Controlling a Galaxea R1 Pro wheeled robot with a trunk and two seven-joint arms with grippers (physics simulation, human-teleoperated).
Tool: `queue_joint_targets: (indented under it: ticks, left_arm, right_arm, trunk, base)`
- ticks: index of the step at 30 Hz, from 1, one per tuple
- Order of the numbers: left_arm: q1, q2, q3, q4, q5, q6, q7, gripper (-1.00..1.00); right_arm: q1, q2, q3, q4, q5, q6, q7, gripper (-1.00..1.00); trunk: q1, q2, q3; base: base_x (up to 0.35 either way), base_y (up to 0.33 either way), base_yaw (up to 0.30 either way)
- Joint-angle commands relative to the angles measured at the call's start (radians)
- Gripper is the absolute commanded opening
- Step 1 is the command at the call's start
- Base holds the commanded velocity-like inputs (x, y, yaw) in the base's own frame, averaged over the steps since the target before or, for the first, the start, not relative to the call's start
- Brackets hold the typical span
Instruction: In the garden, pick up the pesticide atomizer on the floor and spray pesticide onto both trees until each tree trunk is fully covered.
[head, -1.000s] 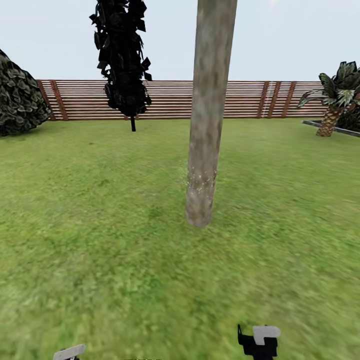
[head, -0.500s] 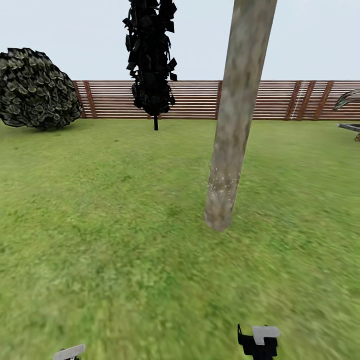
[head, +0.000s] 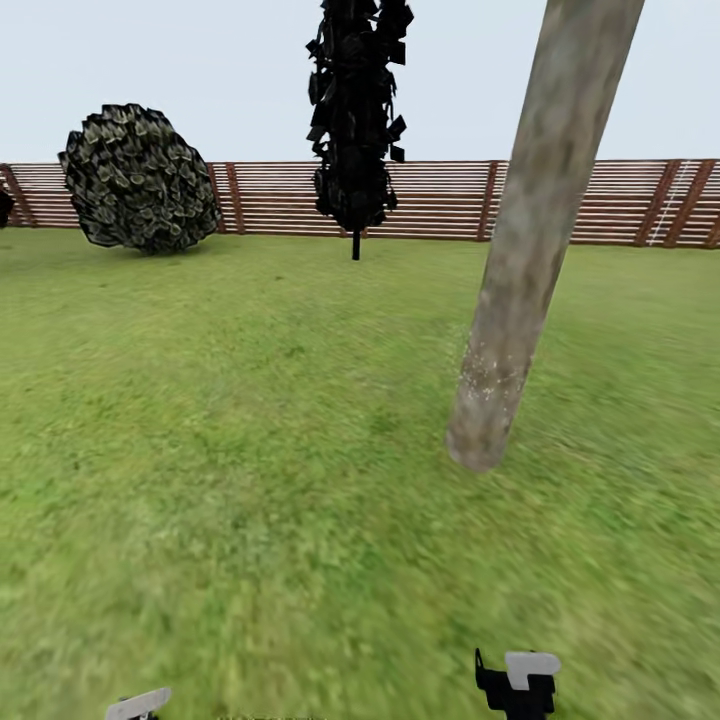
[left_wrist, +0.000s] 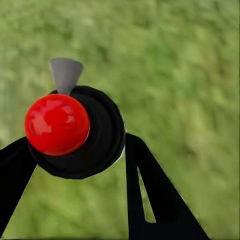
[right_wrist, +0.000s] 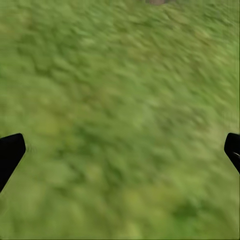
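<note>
Lawn (head: 220, 470) of blurry green grass spreads across the garden to a brown slatted fence (head: 580, 205) at the back. A thick grey-tan tree trunk (head: 530, 250) rises ahead and to the right, leaning in the head view, with pale whitish specks of pesticide (head: 487, 372) dusted on its lower part. A near-black slim conifer (head: 355, 120) stands before the fence, and a rounded bush (head: 138, 180) sits further left. The right gripper (right_wrist: 120, 150) hangs above the grass with its jaws spread wide and nothing between them. The left gripper (left_wrist: 80, 155) has its jaws closed on the pesticide atomizer (left_wrist: 75, 132), a dark round bottle with a red ball on top and a grey nozzle, held above the grass.
</note>
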Motion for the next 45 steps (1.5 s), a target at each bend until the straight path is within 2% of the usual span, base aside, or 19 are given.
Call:
queue_joint_targets:
  ticks: [1, 15, 45]
  left_arm:
    - [-0.001, 0.001, -0.008, 0.000, 0.002, -0.002, 0.007, -1.00]
    - [0.000, 0.001, -0.008, 0.001, 0.001, -0.003, 0.007, -1.00]
    - [0.000, 0.001, -0.008, 0.002, 0.000, -0.002, 0.007, -1.00]
  right_arm:
    - [0.000, 0.000, 0.009, 0.000, -0.010, -0.003, -0.002, 1.00]
    - [0.000, 0.000, 0.009, 0.000, -0.010, -0.003, -0.003, 1.00]
    - [0.000, 0.000, 0.009, 0.000, -0.010, -0.003, -0.003, 1.00]
  trunk:
    - [0.000, 0.000, -0.001]
    - [0.000, 0.000, -0.001]
    - [0.000, 0.000, -0.004]
  base:
    - [0.000, 0.000, 0.285]
    - [-0.191, -0.115, 0.285]
    - [-0.003, -0.001, 0.285]
